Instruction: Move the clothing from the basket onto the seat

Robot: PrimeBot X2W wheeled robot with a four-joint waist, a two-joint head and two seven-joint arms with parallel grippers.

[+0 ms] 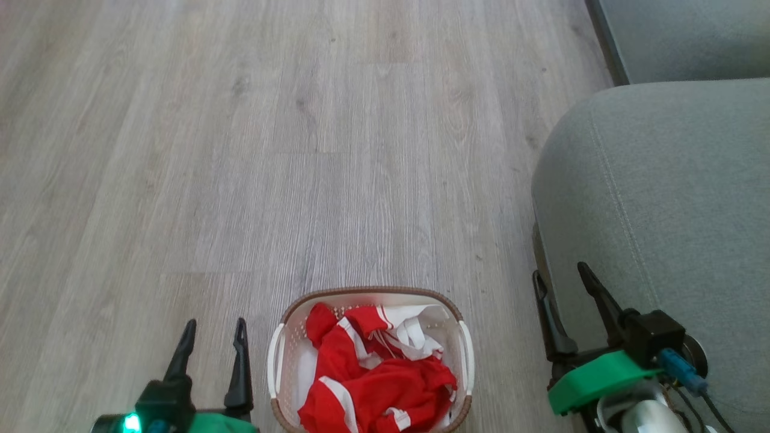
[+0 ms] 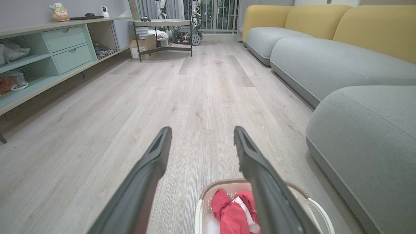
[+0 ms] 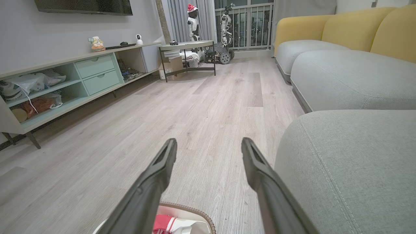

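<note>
Right below me, on a pale wood-plank floor, stands one basket. The clothing lies heaped inside it, red with white stripes; how many pieces I cannot tell. Left of the basket my left jaws stand released, their two dark fingers spread apart over the floor and holding nothing. Right of the basket my right jaws are likewise spread and empty, their fingers at the rounded edge of the seat. A strip of floor lies between the basket and the seat. Beyond the basket the floor runs open and wide. Farther off, right of the basket, I count three grey cushions in a row, the seat nearest, with yellow backrests behind. Far left of the basket runs a low shelf unit with two drawers, and at the far end stands one round table.
</note>
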